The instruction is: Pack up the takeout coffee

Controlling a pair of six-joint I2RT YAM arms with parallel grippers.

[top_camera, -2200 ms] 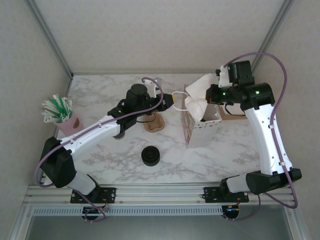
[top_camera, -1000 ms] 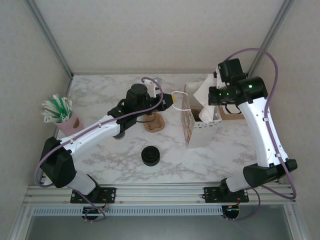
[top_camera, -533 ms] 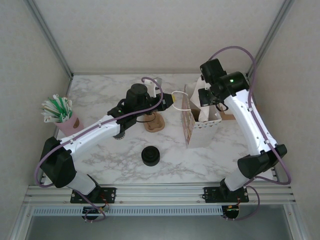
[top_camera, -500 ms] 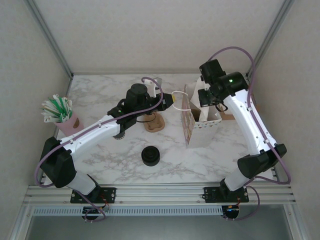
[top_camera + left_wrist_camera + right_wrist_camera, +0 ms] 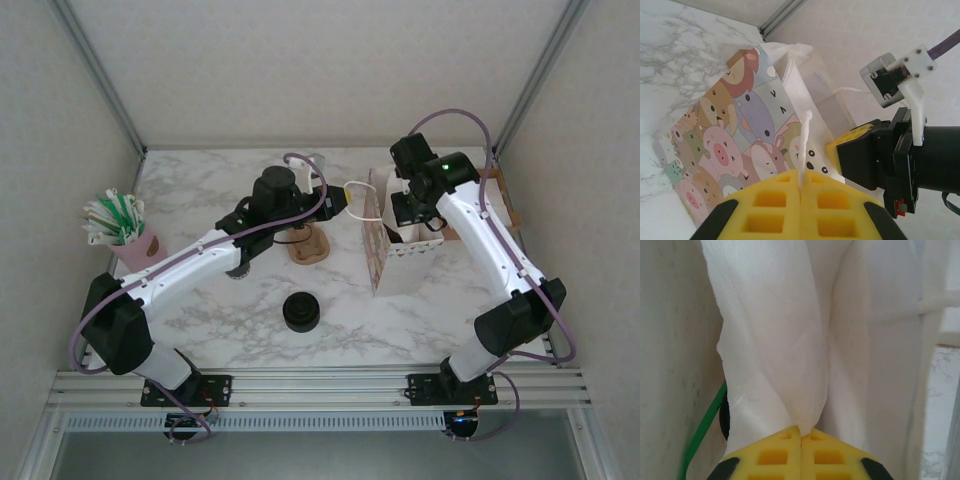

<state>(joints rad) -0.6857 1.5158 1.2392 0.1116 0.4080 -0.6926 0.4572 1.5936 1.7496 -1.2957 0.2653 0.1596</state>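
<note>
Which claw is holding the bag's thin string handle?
The left gripper: it pinches the string handle of the bag, while the right gripper pinches a broad fold of white paper.

We see a white marble-patterned desk (image 5: 200,190) carrying a pink cup of green-striped straws (image 5: 135,246) at left, a low black round stack (image 5: 300,312) in front, and a cartoon-animal paper bag (image 5: 384,258) at right.

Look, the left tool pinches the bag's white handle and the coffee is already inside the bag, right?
Yes. The left tool does pinch the white handle, and the takeout coffee is already inside the animal-print bag: the right wrist view shows its dark lid and green straw there.
</note>
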